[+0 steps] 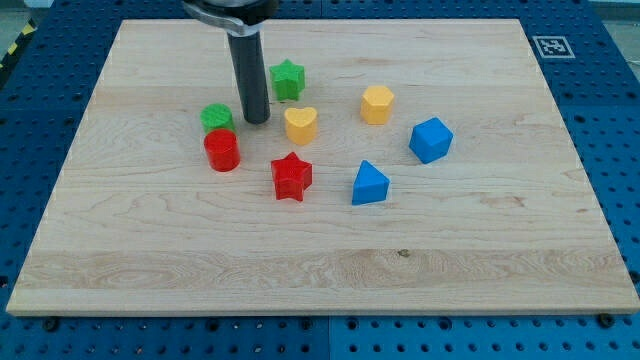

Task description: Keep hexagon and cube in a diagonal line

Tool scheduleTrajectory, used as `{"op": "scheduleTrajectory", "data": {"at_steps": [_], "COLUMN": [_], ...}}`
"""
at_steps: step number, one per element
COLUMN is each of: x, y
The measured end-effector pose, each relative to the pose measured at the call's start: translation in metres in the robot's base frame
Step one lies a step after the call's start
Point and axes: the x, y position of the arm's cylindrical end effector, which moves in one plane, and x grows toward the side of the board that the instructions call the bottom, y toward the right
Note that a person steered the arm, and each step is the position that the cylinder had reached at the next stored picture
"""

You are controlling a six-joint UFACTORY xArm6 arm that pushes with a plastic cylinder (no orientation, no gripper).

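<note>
So in the camera view my tip (256,120) sits on the wooden worktop (320,270), parked between the green cylinder (216,118) on the view's left and the yellow heart (300,124) on the view's right, with the green star (287,79) just above. No fingers on me, only a rod, so nothing is apart or clamped.

The yellow hexagon (377,104) sits up and left of the blue cube (431,139) (near each other, not touching). The red cylinder (222,150), red star (291,176) and blue triangle (369,184) run along below.
</note>
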Motion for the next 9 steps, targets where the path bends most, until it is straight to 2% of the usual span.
{"op": "scheduleTrajectory", "data": {"at_steps": [3,5,6,8,9], "x": [0.005,-0.040,-0.043,-0.052,-0.025], "y": [0.050,0.060,0.089,0.233,0.296]}}
